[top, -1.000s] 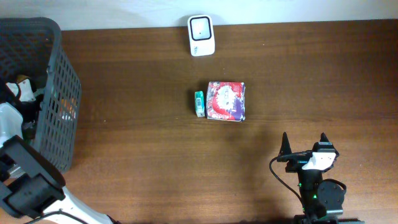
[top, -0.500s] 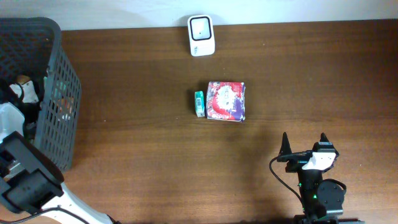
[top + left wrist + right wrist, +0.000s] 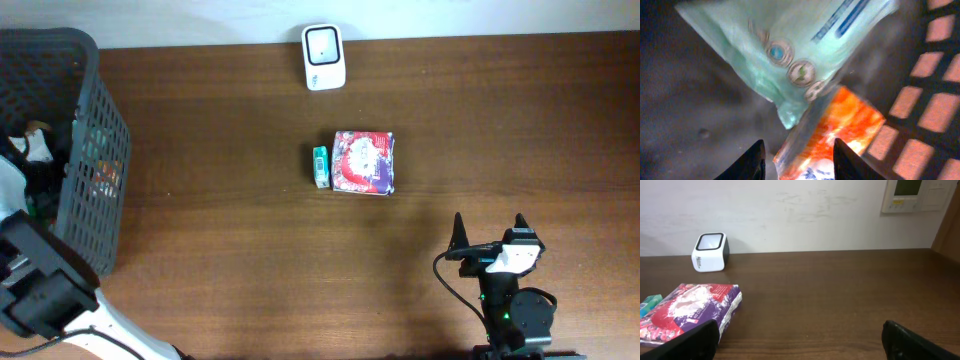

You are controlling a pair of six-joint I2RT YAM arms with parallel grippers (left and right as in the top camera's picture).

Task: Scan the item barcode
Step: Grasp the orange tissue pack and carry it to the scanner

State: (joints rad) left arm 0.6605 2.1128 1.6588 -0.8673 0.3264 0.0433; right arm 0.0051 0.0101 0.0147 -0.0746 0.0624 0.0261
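- While reaching down into the dark grey mesh basket (image 3: 100,130) at 9 o'clock of the overhead view, hanging the left gripper (image 3: 799,161) just over the packets inside, with its two dark fingers standing apart and clamping nothing.
- Showing a corner of an orange packet (image 3: 845,125) in the gap between those fingers in the left wrist view; not possible to tell whether either fingertip is touching it.
- Overlapping that orange packet from 12 o'clock with a pale green packet (image 3: 785,45), blurred, bearing a row of small round badges.
- Framing the 3 o'clock side of the left wrist view with the basket's lattice wall, brown showing through its holes.
- Holding the right gripper (image 3: 489,232) at 5 o'clock above the wooden table (image 3: 220,220), jaws spread wide and gripping nothing, fingertips pointing toward 12 o'clock.
- Standing the white barcode scanner (image 3: 324,56) at 12 o'clock by the table's far edge, dark-framed window facing up.
- Lying near the table's middle as a red and purple tissue pack (image 3: 364,162), with a small teal box (image 3: 320,166) just beside its 9 o'clock side.
- Sitting well apart from the basket, the scanner and both grippers, pack and box alike.
- Placing the scanner at 10 o'clock and the tissue pack at 8 o'clock in the right wrist view, against a pale wall.
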